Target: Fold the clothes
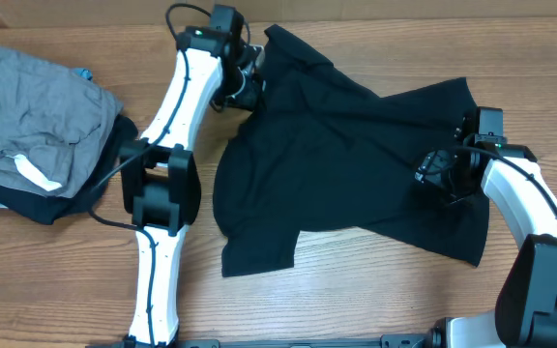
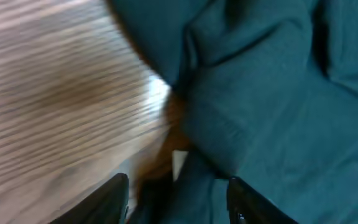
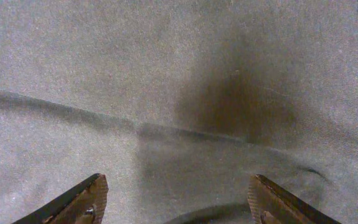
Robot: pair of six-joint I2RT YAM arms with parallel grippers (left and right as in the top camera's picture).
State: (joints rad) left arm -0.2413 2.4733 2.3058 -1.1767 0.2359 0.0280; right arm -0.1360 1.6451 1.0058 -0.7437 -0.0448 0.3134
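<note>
The black T-shirt (image 1: 337, 164) lies crumpled and spread across the middle of the wooden table (image 1: 356, 300). My left gripper (image 1: 245, 82) is at the shirt's upper left edge. In the left wrist view its fingers (image 2: 179, 202) are apart and straddle the fabric edge (image 2: 278, 93), with a small white tag (image 2: 179, 163) just ahead of them. My right gripper (image 1: 431, 172) is over the shirt's right part. In the right wrist view its fingers (image 3: 176, 202) are wide apart just above flat fabric (image 3: 166, 74), holding nothing.
A grey garment (image 1: 37, 106) with a white label (image 1: 39, 176) lies at the table's left end on top of a dark garment (image 1: 46, 205). Bare wood (image 2: 55, 93) lies left of the shirt's edge.
</note>
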